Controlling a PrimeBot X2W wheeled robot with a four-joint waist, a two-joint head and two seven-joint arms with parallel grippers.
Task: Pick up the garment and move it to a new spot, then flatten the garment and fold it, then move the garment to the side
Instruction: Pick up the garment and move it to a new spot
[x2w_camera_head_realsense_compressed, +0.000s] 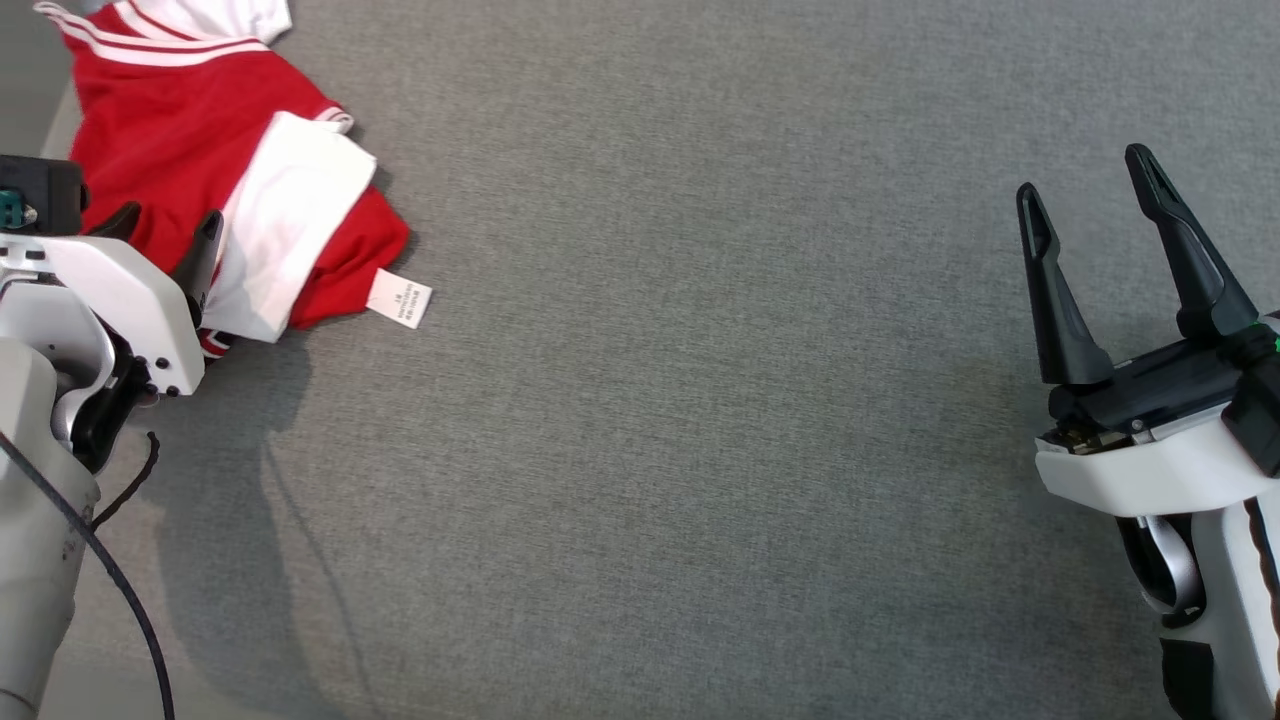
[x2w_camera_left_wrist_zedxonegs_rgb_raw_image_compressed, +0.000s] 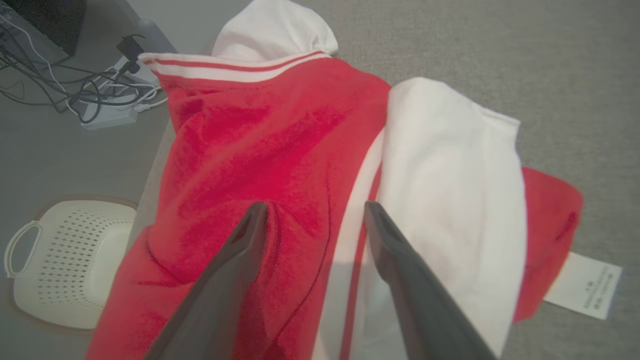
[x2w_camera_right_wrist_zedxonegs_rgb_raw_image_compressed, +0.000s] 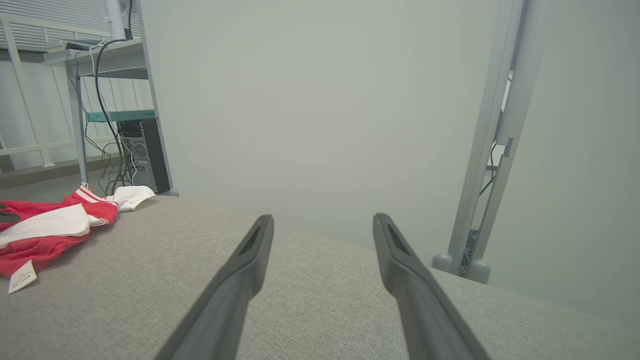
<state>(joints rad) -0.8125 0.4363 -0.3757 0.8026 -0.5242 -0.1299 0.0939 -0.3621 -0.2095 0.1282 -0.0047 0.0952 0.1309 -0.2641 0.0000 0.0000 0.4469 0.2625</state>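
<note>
Head view: we find the garment (x2w_camera_head_realsense_compressed: 170, 130) bunched at the far left corner of the table (x2w_camera_head_realsense_compressed: 700, 420). The left gripper (x2w_camera_head_realsense_compressed: 170, 218) is over its near edge, jaws wide, evidently lined up for the pick. The right gripper (x2w_camera_head_realsense_compressed: 1085, 172) stands well apart, equally wide and empty.

Left wrist view: the fingers (x2w_camera_left_wrist_zedxonegs_rgb_raw_image_compressed: 235, 270) straddle a red crease with nothing pinched yet.

Right wrist view: the garment lies far left, clear of this arm.

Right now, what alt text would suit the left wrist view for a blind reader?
A crumpled red and white garment lies on a grey surface, with the left gripper open over it, two dark fingers apart. A white label sticks out at its right edge; a cream perforated basket and tangled cables sit on the floor at left.
</note>
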